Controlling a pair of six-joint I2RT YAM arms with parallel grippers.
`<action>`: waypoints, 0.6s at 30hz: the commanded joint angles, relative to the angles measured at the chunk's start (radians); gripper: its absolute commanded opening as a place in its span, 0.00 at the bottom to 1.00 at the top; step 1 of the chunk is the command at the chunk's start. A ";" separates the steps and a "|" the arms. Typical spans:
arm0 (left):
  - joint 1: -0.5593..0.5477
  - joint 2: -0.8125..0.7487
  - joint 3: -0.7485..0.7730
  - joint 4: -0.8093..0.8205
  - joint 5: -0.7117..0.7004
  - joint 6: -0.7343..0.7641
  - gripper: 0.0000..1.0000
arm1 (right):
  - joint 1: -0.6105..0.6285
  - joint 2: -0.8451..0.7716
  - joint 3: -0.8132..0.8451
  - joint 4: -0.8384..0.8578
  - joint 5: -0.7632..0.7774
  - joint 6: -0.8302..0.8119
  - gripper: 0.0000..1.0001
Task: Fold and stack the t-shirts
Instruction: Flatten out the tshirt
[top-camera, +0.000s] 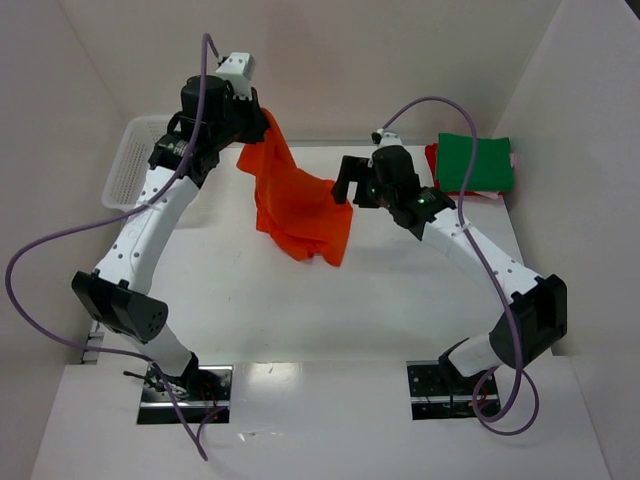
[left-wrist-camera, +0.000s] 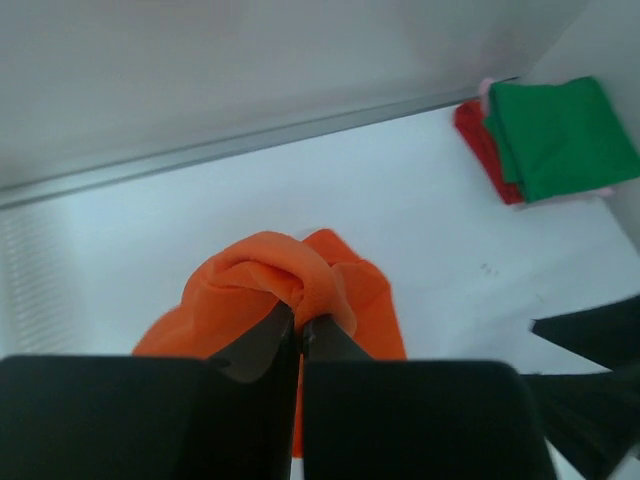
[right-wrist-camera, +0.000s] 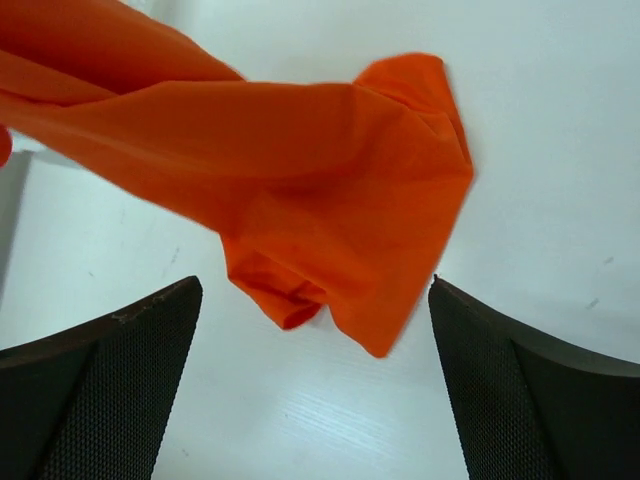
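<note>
The bright orange t-shirt (top-camera: 295, 205) hangs bunched from my left gripper (top-camera: 262, 120), and its lower end trails onto the table. In the left wrist view the gripper (left-wrist-camera: 300, 318) is shut on a fold of the orange cloth (left-wrist-camera: 265, 275). My right gripper (top-camera: 345, 182) stands open at the shirt's right edge. Seen from the right wrist, the wide-apart fingers (right-wrist-camera: 315, 290) touch no cloth, and the orange shirt (right-wrist-camera: 320, 150) hangs just ahead of them. At the back right lies a stack of folded shirts, green (top-camera: 475, 162) on top of red (top-camera: 432, 158), with a pale pink edge (top-camera: 500, 196) below.
A white mesh basket (top-camera: 135, 160) stands at the back left beside the left arm. White walls close in the table at the back and on both sides. The folded stack also shows in the left wrist view, the green shirt (left-wrist-camera: 560, 135) over the red one (left-wrist-camera: 480, 140).
</note>
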 joint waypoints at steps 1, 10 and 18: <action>-0.009 -0.049 0.109 -0.017 0.119 0.003 0.00 | -0.003 -0.049 0.021 0.136 -0.029 0.014 1.00; -0.029 -0.185 -0.001 -0.032 0.213 -0.022 0.00 | -0.003 -0.029 0.095 0.231 -0.107 -0.015 1.00; -0.029 -0.138 0.281 -0.088 0.128 -0.037 0.00 | -0.003 -0.052 0.024 0.400 -0.262 0.024 1.00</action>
